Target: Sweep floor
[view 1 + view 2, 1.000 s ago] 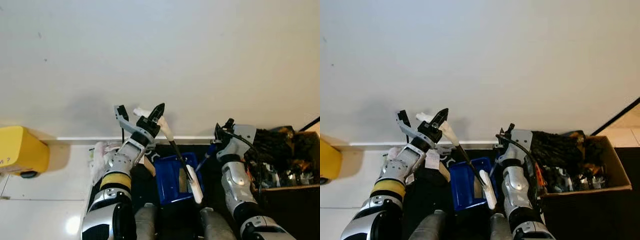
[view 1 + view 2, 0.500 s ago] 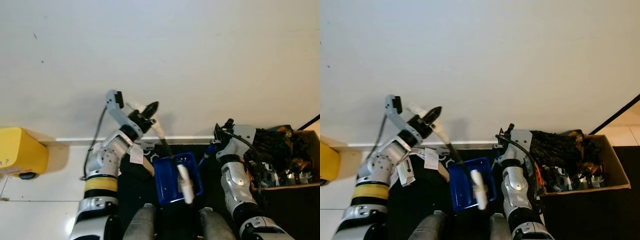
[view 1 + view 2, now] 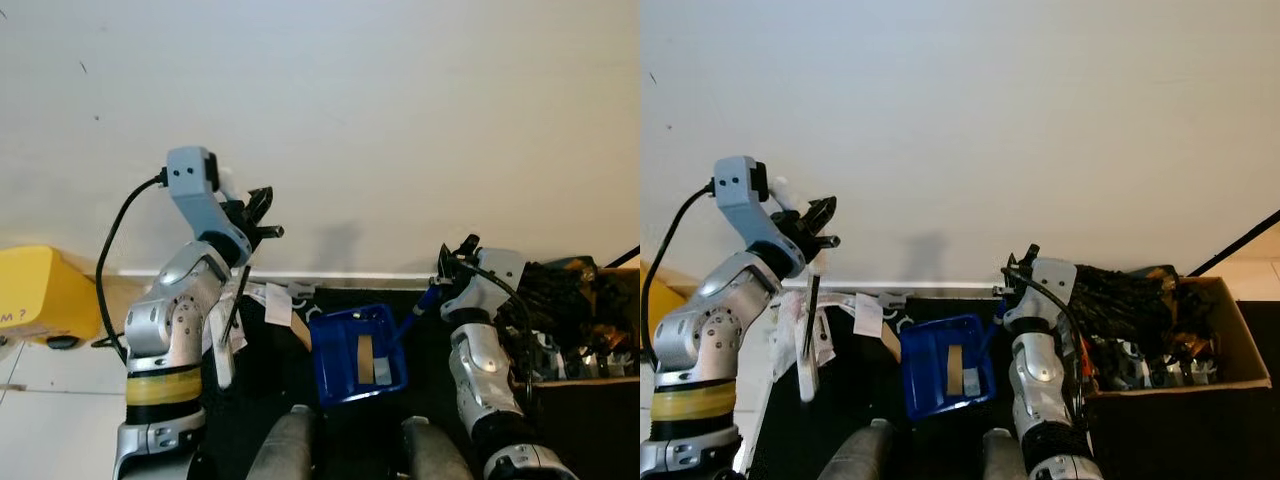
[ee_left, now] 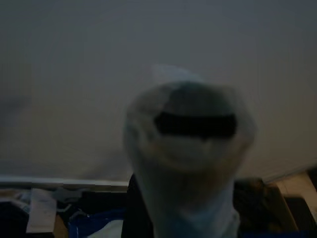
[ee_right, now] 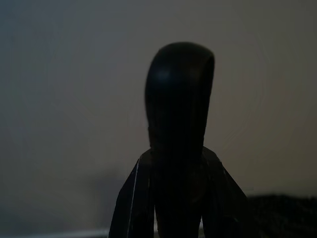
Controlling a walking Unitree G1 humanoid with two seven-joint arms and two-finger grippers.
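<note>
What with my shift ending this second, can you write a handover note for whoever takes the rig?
Left tool: raised near the wall, shut on the brush, which hangs to the left of the dustpan.
Right tool: shut on the handle of the blue dustpan, which sits on the dark mat.
Done: a brown scrap lies in the pan.
Left: paper scraps beside the pan likely need sweeping in.
</note>
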